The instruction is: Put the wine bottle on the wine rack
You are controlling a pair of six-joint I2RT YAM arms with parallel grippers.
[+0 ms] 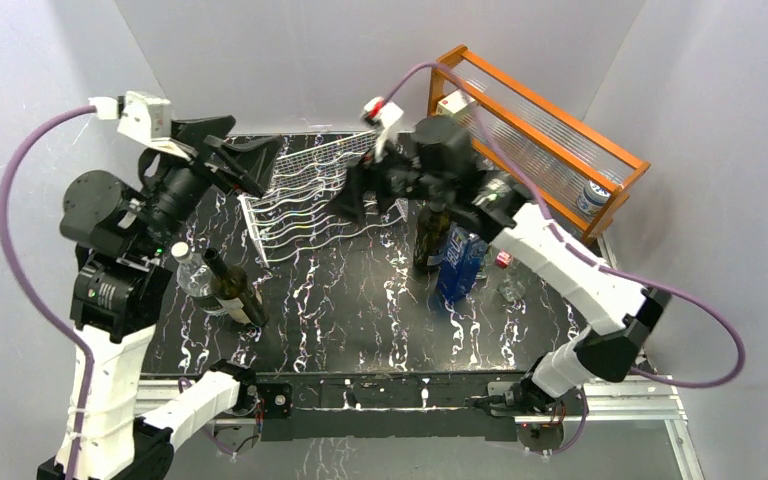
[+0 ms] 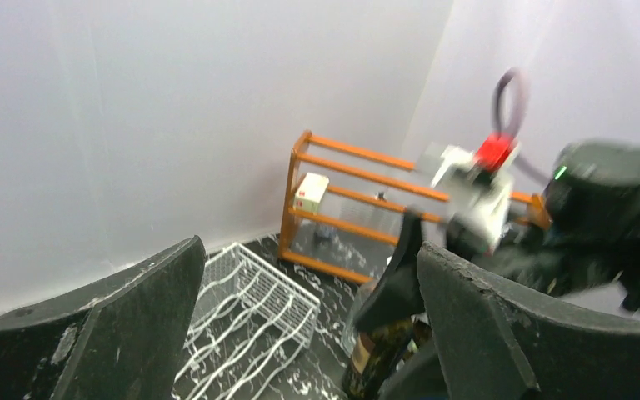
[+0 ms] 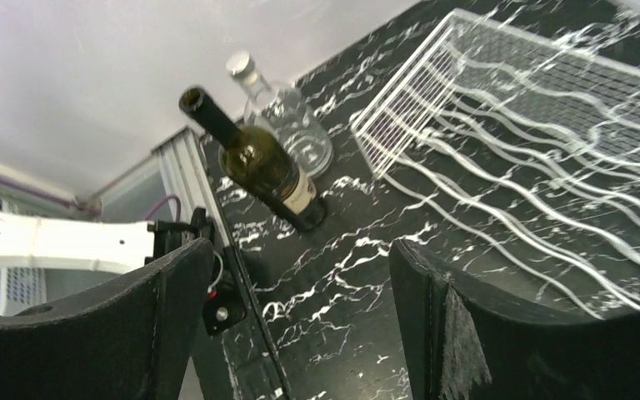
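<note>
The white wire wine rack (image 1: 305, 195) lies at the back middle of the black marble table. A dark green wine bottle (image 1: 236, 287) with a cream label stands uncorked at the left; it also shows in the right wrist view (image 3: 262, 167). A second dark wine bottle (image 1: 431, 236) stands right of the rack, under the right arm, and shows in the left wrist view (image 2: 377, 360). My left gripper (image 1: 253, 152) is open and empty above the rack's left end. My right gripper (image 1: 362, 193) is open and empty at the rack's right end. The rack shows in both wrist views (image 2: 246, 321) (image 3: 542, 125).
A clear glass bottle (image 1: 191, 270) stands beside the left wine bottle. A blue carton (image 1: 461, 264) and a small red-capped item (image 1: 502, 259) are right of the second bottle. An orange wooden shelf (image 1: 545, 125) with clear panels stands at the back right. White walls close in three sides.
</note>
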